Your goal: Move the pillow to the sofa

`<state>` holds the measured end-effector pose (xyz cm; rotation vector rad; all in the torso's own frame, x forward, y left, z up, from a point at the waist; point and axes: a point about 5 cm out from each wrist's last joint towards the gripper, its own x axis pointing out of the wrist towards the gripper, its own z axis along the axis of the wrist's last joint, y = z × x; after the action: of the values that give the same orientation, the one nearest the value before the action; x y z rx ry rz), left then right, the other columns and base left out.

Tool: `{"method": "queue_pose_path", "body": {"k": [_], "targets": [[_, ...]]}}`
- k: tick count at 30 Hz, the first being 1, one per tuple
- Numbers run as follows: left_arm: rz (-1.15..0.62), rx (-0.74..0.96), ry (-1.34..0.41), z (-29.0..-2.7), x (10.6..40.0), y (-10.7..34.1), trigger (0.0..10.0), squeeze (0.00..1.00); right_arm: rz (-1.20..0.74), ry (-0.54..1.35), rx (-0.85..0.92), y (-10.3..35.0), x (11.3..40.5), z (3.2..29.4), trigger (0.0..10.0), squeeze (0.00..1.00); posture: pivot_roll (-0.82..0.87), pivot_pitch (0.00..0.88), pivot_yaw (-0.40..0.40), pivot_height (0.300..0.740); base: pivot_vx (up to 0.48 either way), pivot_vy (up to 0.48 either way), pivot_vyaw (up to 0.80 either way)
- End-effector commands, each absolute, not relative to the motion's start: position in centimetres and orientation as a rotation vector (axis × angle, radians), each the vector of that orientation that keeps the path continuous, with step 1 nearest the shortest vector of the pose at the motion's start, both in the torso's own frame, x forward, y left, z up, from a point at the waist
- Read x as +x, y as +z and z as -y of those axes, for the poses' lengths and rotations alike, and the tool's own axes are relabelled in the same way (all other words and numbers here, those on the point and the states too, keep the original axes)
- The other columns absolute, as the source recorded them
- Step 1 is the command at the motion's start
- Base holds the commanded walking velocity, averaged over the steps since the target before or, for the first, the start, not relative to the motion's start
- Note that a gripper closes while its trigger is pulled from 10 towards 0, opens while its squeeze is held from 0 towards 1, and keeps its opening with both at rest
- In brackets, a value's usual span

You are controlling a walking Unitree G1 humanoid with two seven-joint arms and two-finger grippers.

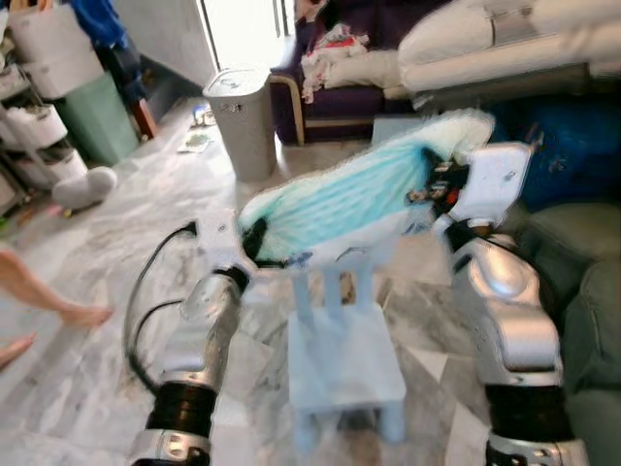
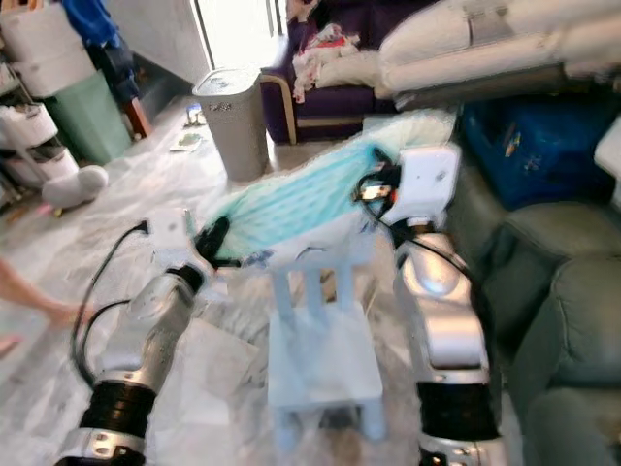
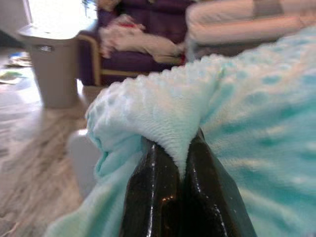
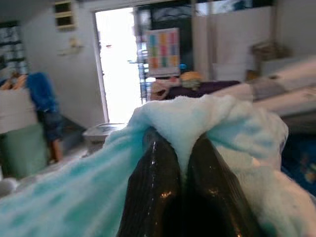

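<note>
Both grippers, left gripper (image 3: 183,163) and right gripper (image 4: 183,163), are pinching the pillow (image 1: 340,199) aloft above the chair (image 1: 344,354); sofa (image 1: 572,291) placement is pending.

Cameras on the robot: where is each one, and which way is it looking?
Left eye view: on the head, looking forward and down at the pillow held over a small chair; both silver arms show.
Right eye view: the other eye, same scene.
Left wrist view: along the left gripper, pinching the pillow, towards a bin.
Right wrist view: along the right gripper, pinching the pillow, towards a bright doorway.
All four share the pillow.
</note>
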<state>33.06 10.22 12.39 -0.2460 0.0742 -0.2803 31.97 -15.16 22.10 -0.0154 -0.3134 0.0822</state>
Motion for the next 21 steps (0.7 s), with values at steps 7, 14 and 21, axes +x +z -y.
{"method": "queue_pose_path", "body": {"k": [7,14,21], "targets": [[-0.074,-0.264,-0.263,-11.23,33.16,12.59,10.0,0.0,0.325,0.113,-0.012,22.53,31.86,14.35,10.0,0.0,-0.24,0.003,0.129,0.74,0.0,0.48,0.0],[-0.085,-0.268,-0.295,-10.62,33.08,12.68,10.0,0.0,0.311,0.112,-0.023,22.28,31.86,14.32,10.0,0.0,-0.23,0.007,0.131,0.74,0.0,0.069,0.0],[-0.097,-0.311,-0.296,-10.6,33.26,12.78,10.0,0.0,0.299,0.11,-0.029,22.07,31.9,14.35,10.0,0.0,-0.24,0.003,0.131,0.74,0.0,0.0,0.0]]}}
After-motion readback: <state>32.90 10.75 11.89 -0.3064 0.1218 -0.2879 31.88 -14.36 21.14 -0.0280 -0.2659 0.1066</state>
